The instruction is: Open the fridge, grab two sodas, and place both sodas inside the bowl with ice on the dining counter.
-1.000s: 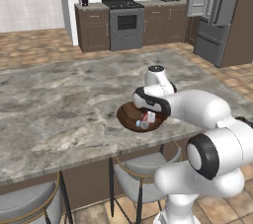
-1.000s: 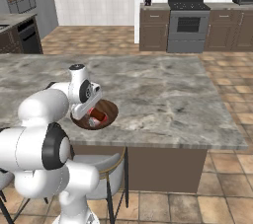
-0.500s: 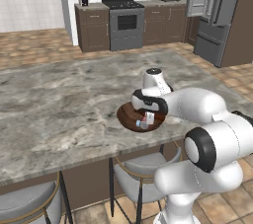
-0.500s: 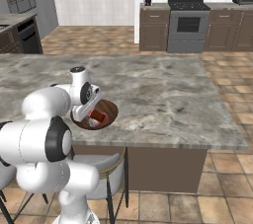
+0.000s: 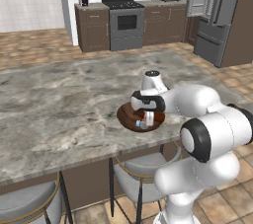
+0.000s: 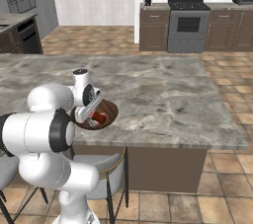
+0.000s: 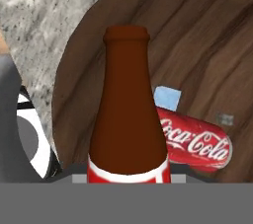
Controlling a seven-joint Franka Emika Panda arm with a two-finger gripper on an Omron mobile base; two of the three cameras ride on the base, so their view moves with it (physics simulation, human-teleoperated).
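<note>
We are at the last placement, as we judge it: the cola bottle [image 7: 127,114] hangs over the bowl [image 7: 197,35], and the landmark we steer by is that bowl. Nearest the hand camera, the bottle's brown neck points away from us toward the wooden floor of the bowl, its red label at the bottom edge of the hand view. To do this well, we should lower the bottle onto the bare wood at the bowl's middle, clear of what already lies there, and let go only once it rests, so it cannot roll over the rim.

Just beyond the bottle, inside the bowl, the red can [image 7: 195,144] lies on its side, and the ice [image 7: 167,97] sits beside it, toward the bowl's centre; both seem close to the bottle's path.

The gripper [image 5: 145,118] is narrowly closed around the cola bottle, its fingers clasping the body, which we take from the bottle riding fixed with the hand; the fingertips themselves are hidden behind it.

Under the bowl, the dining counter [image 5: 59,104] spreads out, the bowl near its front edge. Far beyond the bowl, across the kitchen, the fridge [image 5: 215,11] stands with a door open.
</note>
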